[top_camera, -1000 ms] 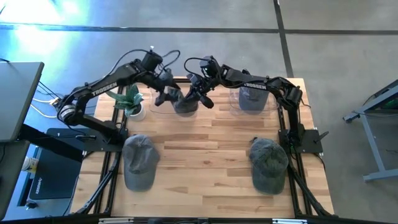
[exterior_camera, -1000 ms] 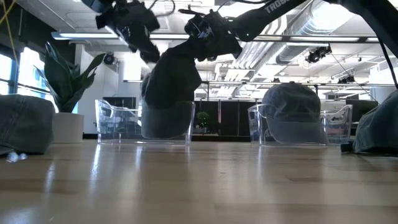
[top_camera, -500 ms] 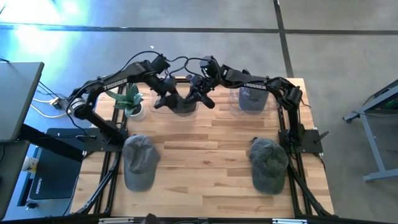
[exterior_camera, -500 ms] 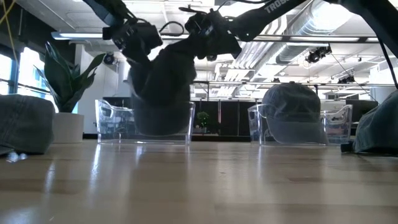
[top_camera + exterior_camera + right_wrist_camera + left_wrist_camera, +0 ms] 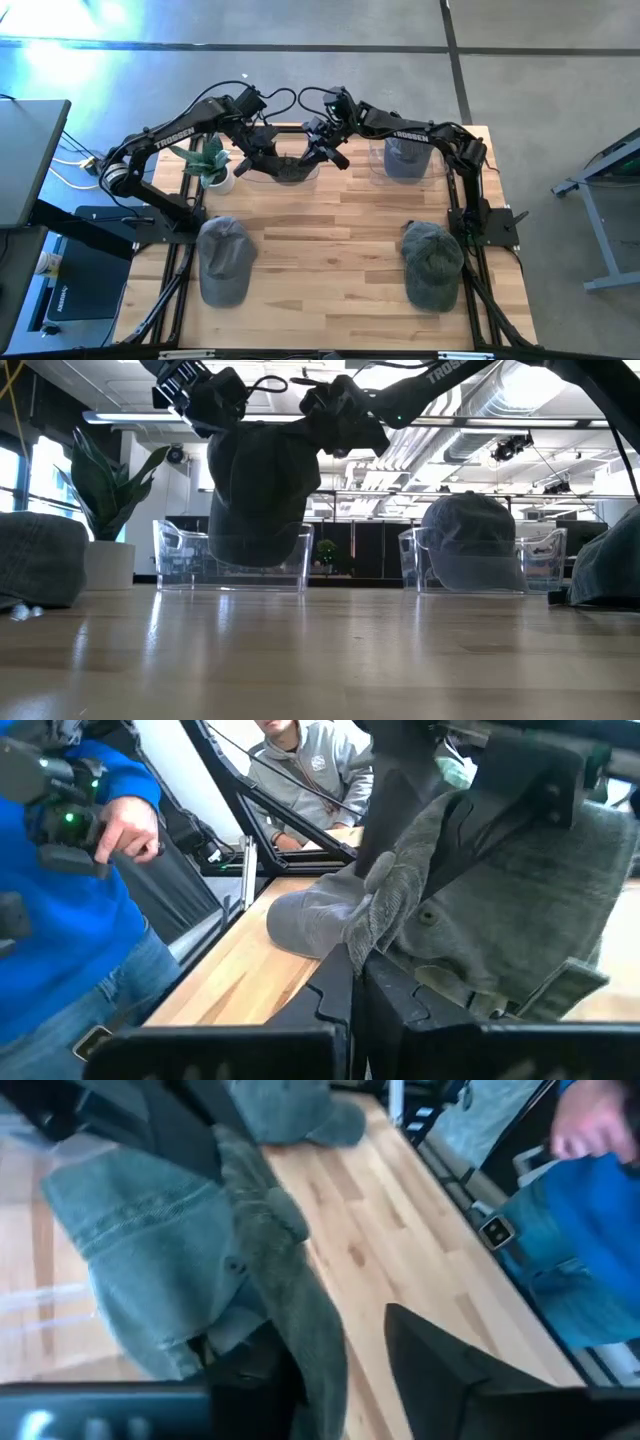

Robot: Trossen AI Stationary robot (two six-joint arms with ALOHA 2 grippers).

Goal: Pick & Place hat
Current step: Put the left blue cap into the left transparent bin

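The right gripper (image 5: 335,410) pinches the grey fabric cap (image 5: 258,490) while the left gripper closes at its edge, now above the clear plastic bin (image 5: 235,558) at the worktop's far edge — ready for lowering.

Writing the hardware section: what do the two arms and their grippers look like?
Both the left arm and the right arm are dark, jointed and slim, with white TROSSEN lettering along a link. Loose black cables loop near the wrists. The left gripper and the right gripper are black, with blocky, angular fingers.

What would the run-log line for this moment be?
phase: placing | left gripper: closing on hat | right gripper: shut on hat | hat: held by right gripper, hanging into left clear bin | second bin: filled
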